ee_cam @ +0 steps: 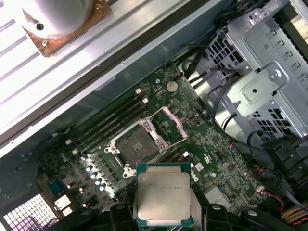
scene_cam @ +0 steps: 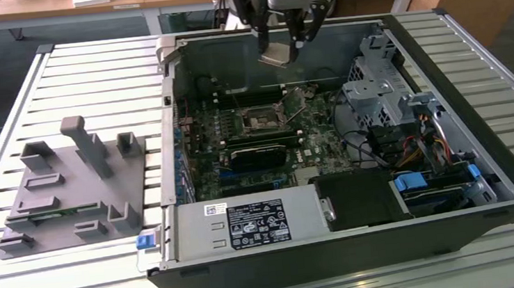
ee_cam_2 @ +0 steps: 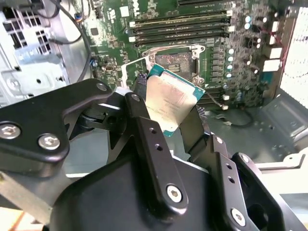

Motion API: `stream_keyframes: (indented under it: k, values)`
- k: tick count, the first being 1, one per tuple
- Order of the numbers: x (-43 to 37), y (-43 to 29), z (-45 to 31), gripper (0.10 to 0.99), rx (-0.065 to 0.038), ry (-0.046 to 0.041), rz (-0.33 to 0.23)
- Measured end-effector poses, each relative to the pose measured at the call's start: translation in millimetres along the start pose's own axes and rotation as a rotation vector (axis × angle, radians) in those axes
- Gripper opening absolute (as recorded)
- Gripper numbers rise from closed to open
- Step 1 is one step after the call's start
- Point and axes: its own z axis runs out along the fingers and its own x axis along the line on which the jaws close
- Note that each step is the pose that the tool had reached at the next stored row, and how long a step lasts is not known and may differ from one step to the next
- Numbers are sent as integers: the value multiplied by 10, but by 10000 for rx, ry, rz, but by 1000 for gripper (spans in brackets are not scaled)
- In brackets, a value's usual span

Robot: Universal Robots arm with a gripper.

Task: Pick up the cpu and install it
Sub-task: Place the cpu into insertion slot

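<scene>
My gripper [scene_cam: 278,47] hangs above the back of the open computer case [scene_cam: 512,184], shut on the cpu [scene_cam: 276,56], a flat square chip with a silver-grey top. In both wrist views the cpu [ee_cam_2: 172,98] [ee_cam: 163,194] sits clamped by its edges between the two black fingers [ee_cam_2: 144,130], high over the motherboard. The black socket [scene_cam: 260,121] [ee_cam_2: 176,59] [ee_cam: 134,146] lies bare below, its metal load plate [ee_cam: 173,120] swung open. The chip is well above the socket, touching nothing else.
Memory slots [ee_cam: 108,122] run beside the socket. A metal drive cage [scene_cam: 385,98] and loose cables [scene_cam: 425,147] fill the case on the exterior view's right. The power supply [scene_cam: 245,225] sits at the case front. A grey fixture [scene_cam: 70,192] stands on the slatted table [scene_cam: 92,67].
</scene>
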Motion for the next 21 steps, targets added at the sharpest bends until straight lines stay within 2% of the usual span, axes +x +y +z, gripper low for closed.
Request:
stream_keyframes:
  k: [10,21]
  values:
    - [1,1,10,525,31,-65,1438]
    - [2,1,19,525,61,-126,2780]
